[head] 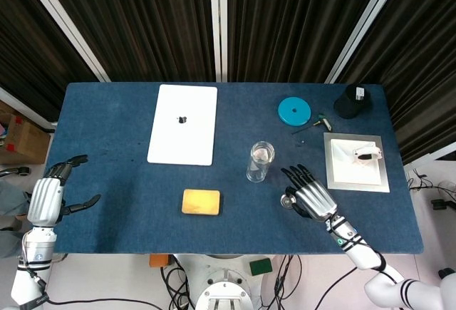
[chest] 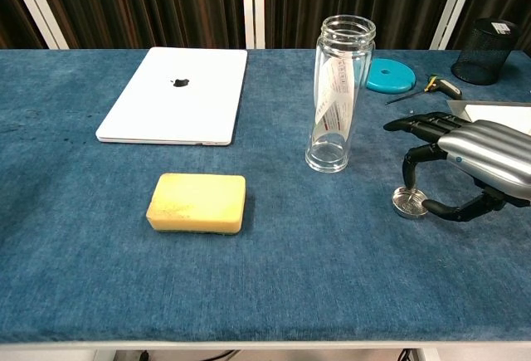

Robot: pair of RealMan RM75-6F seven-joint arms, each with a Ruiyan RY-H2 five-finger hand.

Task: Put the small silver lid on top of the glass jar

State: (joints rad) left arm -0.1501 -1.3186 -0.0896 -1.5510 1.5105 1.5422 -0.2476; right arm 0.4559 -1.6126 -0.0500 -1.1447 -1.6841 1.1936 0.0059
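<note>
The tall clear glass jar (head: 261,161) (chest: 338,95) stands upright with its mouth uncovered near the table's middle. The small silver lid (head: 288,200) (chest: 407,203) lies flat on the blue cloth to the jar's right. My right hand (head: 308,194) (chest: 469,158) hovers over the lid with fingers spread; one fingertip (chest: 409,185) comes down at the lid's far rim and the thumb sits just beside its near rim. The lid still rests on the cloth. My left hand (head: 48,197) hangs open off the table's left edge, seen only in the head view.
A white laptop (head: 182,125) (chest: 178,94) lies shut at the back left. A yellow sponge (head: 201,202) (chest: 197,202) sits in front of it. Behind the jar are a teal disc (head: 294,110), a screwdriver (head: 320,120) and a black mesh cup (head: 352,100). A white tray (head: 356,162) lies right.
</note>
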